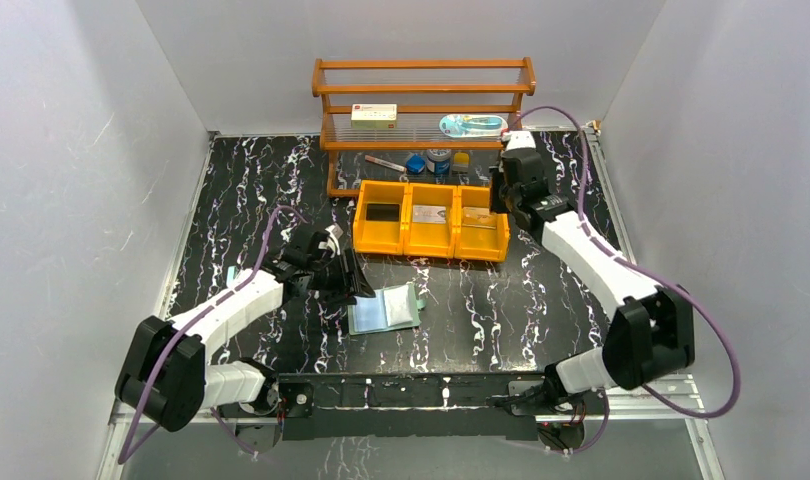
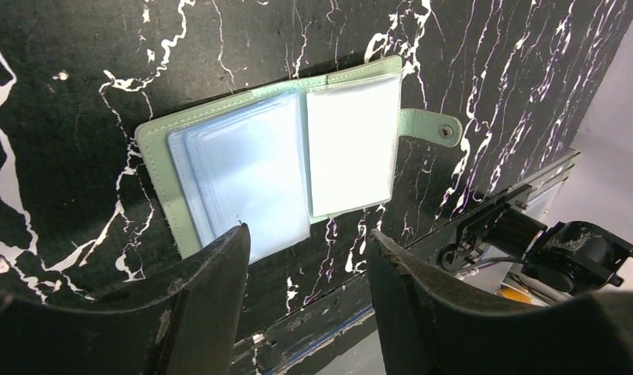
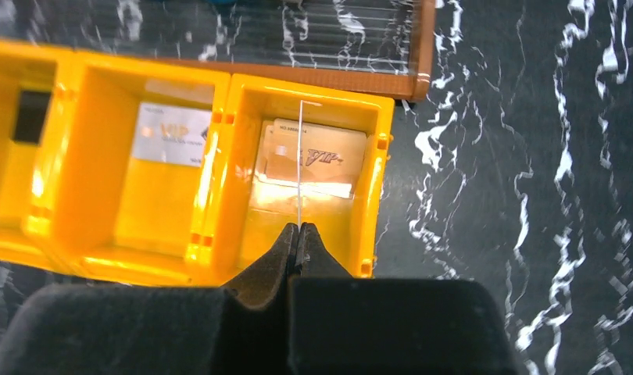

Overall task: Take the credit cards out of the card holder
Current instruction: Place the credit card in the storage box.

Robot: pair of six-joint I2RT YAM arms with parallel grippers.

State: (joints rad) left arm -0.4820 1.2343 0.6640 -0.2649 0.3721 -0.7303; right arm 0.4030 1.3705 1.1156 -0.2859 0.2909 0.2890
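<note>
The sage-green card holder [image 1: 385, 309] lies open on the black marbled table, its pale blue pockets showing in the left wrist view [image 2: 259, 168]. My left gripper [image 1: 344, 277] is open and empty just left of it, its tips [image 2: 305, 234] over the holder's near edge. My right gripper [image 1: 498, 195] is shut [image 3: 298, 228] on a thin card seen edge-on [image 3: 299, 156], held upright over the right compartment of the orange bin [image 3: 94, 258]. An orange-tan card [image 3: 317, 160] lies in that compartment, a grey card [image 3: 171, 134] in the middle one, a dark card [image 3: 30, 116] in the left one.
The orange three-compartment bin [image 1: 429, 245] stands in front of a wooden rack [image 1: 421, 90]. The rack holds a white box with a red label [image 1: 374, 117] and small jars [image 1: 438, 160]. White walls enclose the table on three sides.
</note>
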